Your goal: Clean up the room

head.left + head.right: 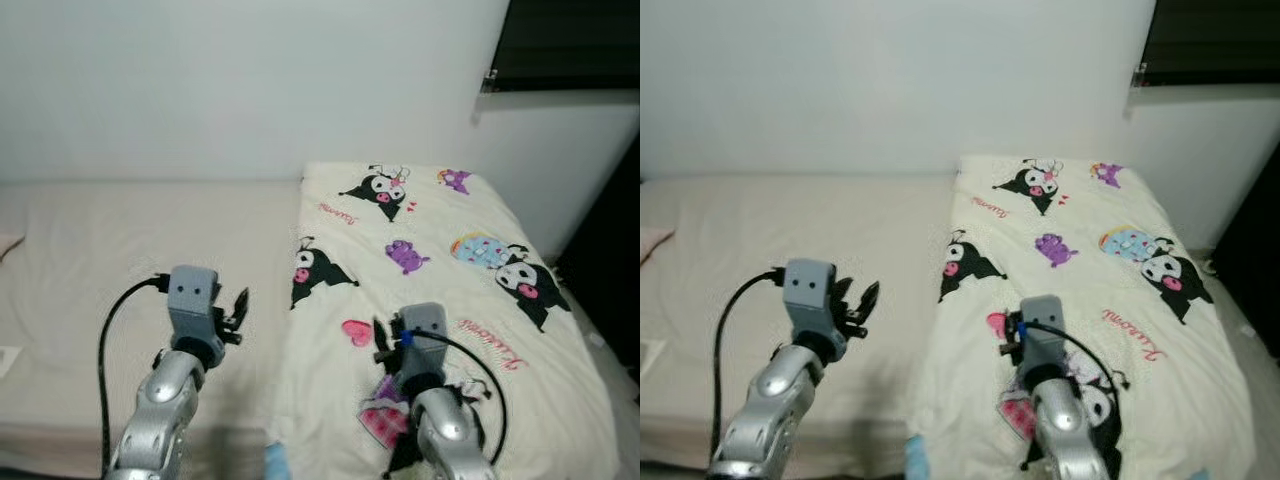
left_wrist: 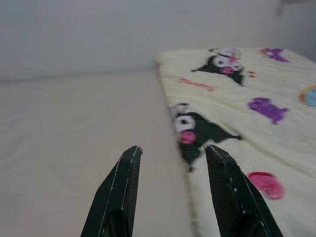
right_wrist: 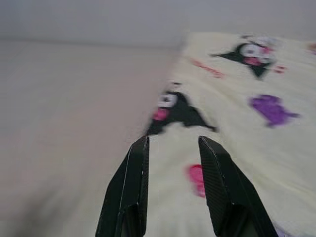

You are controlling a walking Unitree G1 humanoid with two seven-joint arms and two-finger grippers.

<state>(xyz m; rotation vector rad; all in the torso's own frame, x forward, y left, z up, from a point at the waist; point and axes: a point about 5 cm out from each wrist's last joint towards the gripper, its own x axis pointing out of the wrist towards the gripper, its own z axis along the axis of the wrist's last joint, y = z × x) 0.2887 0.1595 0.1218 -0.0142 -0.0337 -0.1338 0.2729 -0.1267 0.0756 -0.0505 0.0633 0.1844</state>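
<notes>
From the head views, a cream quilt (image 1: pixel 430 290) printed with black cartoon figures, purple creatures and pink hearts is lying over the right half of a bed (image 1: pixel 110 260), leaving beige sheet showing on the left. A white wall is standing behind, and a dark window is sitting at the upper right. Pink script on the quilt is too small to read. The left gripper (image 1: pixel 236 312) is hovering over the bare sheet, the right gripper (image 1: pixel 383 340) over the quilt. The left wrist view is showing its fingers (image 2: pixel 121 190) parted with nothing between them, beside the quilt's edge. The right wrist view is showing its fingers (image 3: pixel 133 185) likewise parted and empty above the quilt.
</notes>
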